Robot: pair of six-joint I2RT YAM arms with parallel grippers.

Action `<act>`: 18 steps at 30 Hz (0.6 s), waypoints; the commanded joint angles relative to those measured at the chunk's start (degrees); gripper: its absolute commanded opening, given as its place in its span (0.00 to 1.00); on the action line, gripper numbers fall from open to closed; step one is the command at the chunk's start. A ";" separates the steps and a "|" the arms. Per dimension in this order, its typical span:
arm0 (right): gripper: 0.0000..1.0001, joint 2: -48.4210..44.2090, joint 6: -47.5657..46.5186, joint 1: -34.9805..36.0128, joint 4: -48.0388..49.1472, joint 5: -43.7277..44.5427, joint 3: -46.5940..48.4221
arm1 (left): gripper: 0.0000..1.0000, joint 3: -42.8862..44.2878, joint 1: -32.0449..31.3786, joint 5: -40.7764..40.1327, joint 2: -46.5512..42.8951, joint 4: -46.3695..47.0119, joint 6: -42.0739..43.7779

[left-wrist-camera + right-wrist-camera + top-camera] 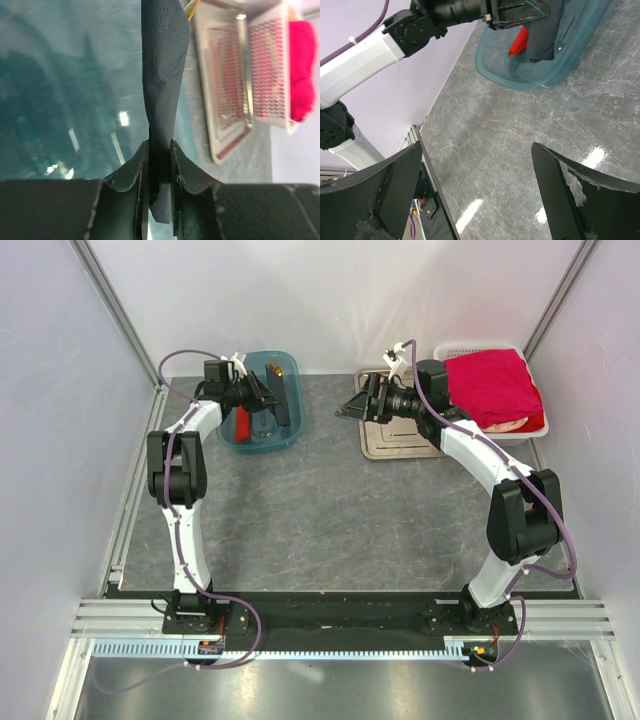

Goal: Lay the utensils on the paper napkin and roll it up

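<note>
Tabletop (330, 520) carries a teal bin (250, 448) at its far left corner and a steel tray (395, 447) toward the far right. The left gripper (160, 147) is closed on the black paper napkin (162, 75), which hangs over the bin. The right gripper (475, 170) stands wide open at the tray's left edge. I think it is best to lift the napkin clear of the bin rim with a firm pinch, then lay it flat mid-table. A gold utensil (275, 367) sticks out of the napkin's far end.

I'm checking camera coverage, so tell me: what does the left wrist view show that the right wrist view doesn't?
Only the left wrist view: the steel tray and the white basket holding the red cloth.
Only the right wrist view: the right gripper with its jaws wide open, the red tool, and the left arm from outside.
Both: the black napkin pinched in the left gripper, the teal bin and the grey table.
</note>
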 commanded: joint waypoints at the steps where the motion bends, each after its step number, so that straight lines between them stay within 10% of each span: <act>1: 0.98 -1.66 -1.37 -0.25 0.62 0.06 -0.65 | 0.02 4.56 0.20 -2.75 2.42 0.38 1.01; 18: 0.98 0.89 -1.45 -0.16 0.53 -0.12 -1.09 | 0.02 9.75 0.81 1.72 12.18 0.83 -0.93</act>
